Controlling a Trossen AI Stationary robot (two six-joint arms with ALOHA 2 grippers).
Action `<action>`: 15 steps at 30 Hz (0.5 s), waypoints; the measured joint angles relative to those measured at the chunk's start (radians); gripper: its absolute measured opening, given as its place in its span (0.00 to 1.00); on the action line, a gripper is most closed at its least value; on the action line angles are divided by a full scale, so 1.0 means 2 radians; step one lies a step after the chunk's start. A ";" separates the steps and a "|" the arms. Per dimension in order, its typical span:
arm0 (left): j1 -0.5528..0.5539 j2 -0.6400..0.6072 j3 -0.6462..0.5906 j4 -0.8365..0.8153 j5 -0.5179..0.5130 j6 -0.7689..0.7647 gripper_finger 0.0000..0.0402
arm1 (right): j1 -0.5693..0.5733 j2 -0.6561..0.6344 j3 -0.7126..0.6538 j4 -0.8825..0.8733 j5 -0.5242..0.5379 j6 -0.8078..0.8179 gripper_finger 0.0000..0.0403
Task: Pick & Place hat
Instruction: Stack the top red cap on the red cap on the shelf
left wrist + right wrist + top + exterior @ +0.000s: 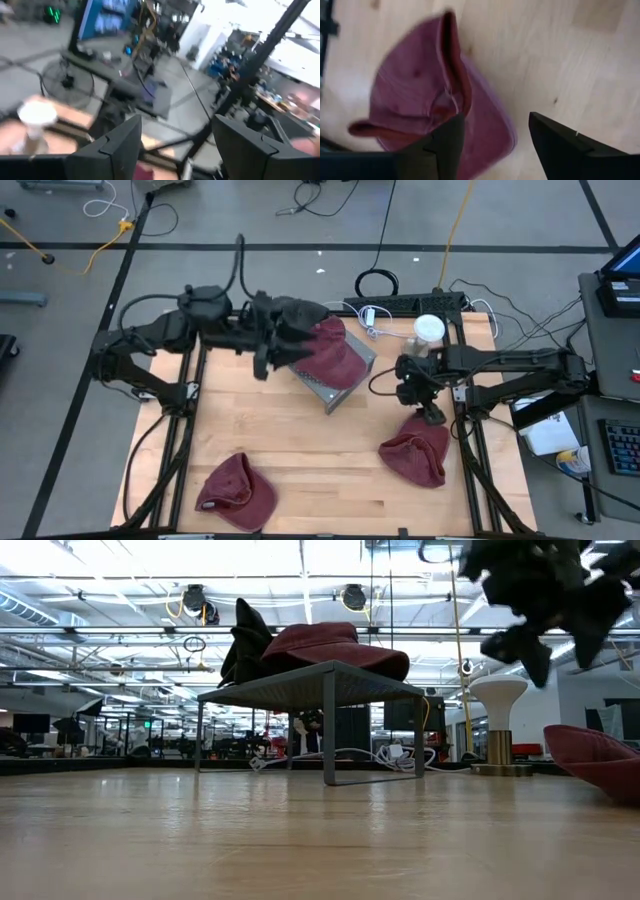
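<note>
Maroon hat (420, 95) crumpled on wood table (560, 60), brim upturned; right gripper (492, 142) spread above, empty.

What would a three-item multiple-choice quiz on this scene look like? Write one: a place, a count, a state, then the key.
1. Where is the rack's hat?
A. on the rack
B. under the rack
C. on the floor

2. How many red hats are there?
A. one
B. two
C. three

3. How does the right gripper stand?
A. shut on a hat
B. open above a hat
C. out of view

Key:
1 A, it lies on the rack's top.
2 C, one on the rack, one by the right gripper, one near the front left.
3 B, its fingers stand apart, nothing between them.
</note>
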 joint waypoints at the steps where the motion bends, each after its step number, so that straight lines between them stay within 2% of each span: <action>1: -0.007 0.000 0.000 -0.008 0.000 -0.006 0.62 | 0.000 0.000 -0.009 0.000 0.000 -0.005 0.54; 7: -0.046 0.008 0.000 -0.039 -0.008 -0.037 0.62 | 0.000 0.008 -0.078 0.029 -0.012 -0.034 0.55; 12: -0.076 0.018 0.000 -0.051 -0.062 -0.038 0.62 | 0.000 0.030 -0.082 0.056 0.035 -0.024 0.55; 15: -0.090 0.021 0.000 -0.059 -0.080 -0.037 0.62 | 0.000 0.043 -0.082 0.061 0.021 -0.043 0.55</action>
